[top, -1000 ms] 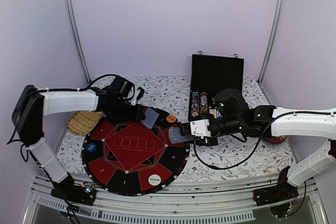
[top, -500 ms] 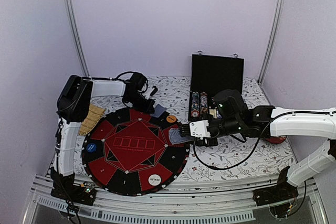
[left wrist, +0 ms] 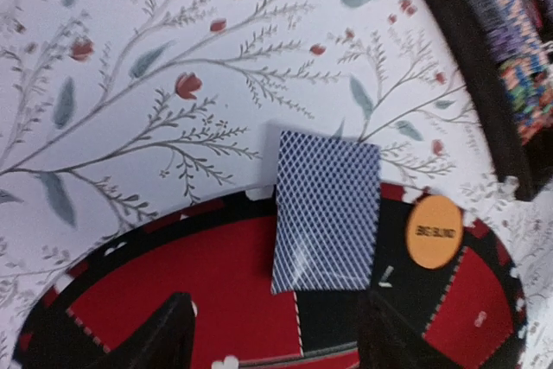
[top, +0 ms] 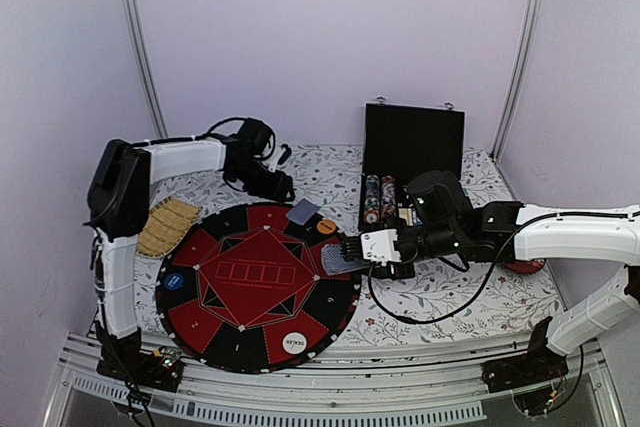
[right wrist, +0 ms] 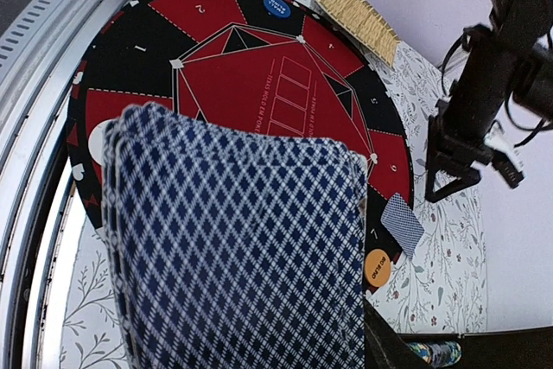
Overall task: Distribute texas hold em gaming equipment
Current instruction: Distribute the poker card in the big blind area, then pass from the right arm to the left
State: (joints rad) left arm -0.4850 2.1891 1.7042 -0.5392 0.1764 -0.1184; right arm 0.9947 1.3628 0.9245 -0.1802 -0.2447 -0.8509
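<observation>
A single card (top: 303, 212), blue-patterned back up, lies across the far rim of the round poker mat (top: 215, 332), half on the floral cloth. In the left wrist view the card (left wrist: 327, 211) sits just ahead of my left gripper (left wrist: 276, 343), which is open with nothing in it. My left gripper (top: 275, 187) hovers behind and left of the card. An orange "BIG BLIND" disc (left wrist: 435, 231) rests beside it. My right gripper (top: 348, 253) is shut on the deck of cards (right wrist: 242, 248) over the mat's right edge. A blue disc (top: 175, 281) and the white DEALER disc (top: 294, 343) lie on the mat.
An open black case (top: 413, 142) with rolls of chips (top: 380, 197) stands at the back right. A straw basket (top: 168, 225) lies left of the mat. A red object (top: 525, 267) shows under my right arm.
My left gripper let go of the card onto the mat's far rim, opened, and drew back toward the far left. The right arm and the deck have not moved.
</observation>
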